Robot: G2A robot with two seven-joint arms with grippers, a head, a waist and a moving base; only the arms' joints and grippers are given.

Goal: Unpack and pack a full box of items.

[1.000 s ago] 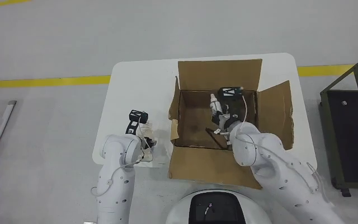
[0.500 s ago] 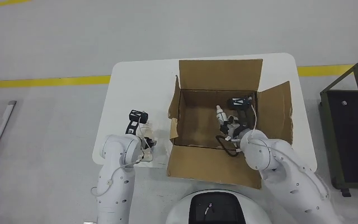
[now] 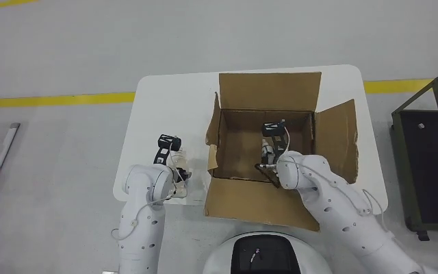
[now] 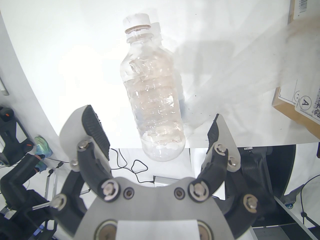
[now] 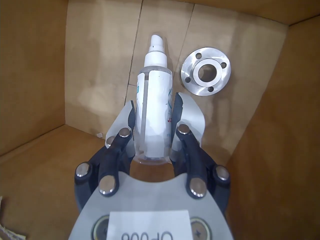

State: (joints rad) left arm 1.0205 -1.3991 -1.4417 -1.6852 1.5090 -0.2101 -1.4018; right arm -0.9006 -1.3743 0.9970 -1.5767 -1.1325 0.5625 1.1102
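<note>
An open cardboard box (image 3: 270,89) stands on the right half of the white table (image 3: 171,96). My right gripper (image 3: 268,144) is inside it, shut on a white spray bottle (image 5: 153,93) held just above the box floor (image 5: 100,76). Beside the bottle a round metal flange (image 5: 205,71) lies flat on that floor. Left of the box, my left gripper (image 3: 179,168) hovers near the table's front edge. A clear plastic bottle (image 4: 152,96) with a white cap lies on the table (image 4: 62,26) between its fingers (image 4: 95,126); the left gripper (image 4: 152,116) is open and not touching it.
The box flaps stand spread, one (image 3: 337,137) to the right and one (image 3: 253,202) folded out over the front. A box corner with labels (image 4: 295,106) is close to the clear bottle. A dark metal frame (image 3: 417,157) stands on the floor at right.
Inside the box my right gripper swung to the right with the spray bottle, then came back to the left. The left arm and clear bottle stayed still.
</note>
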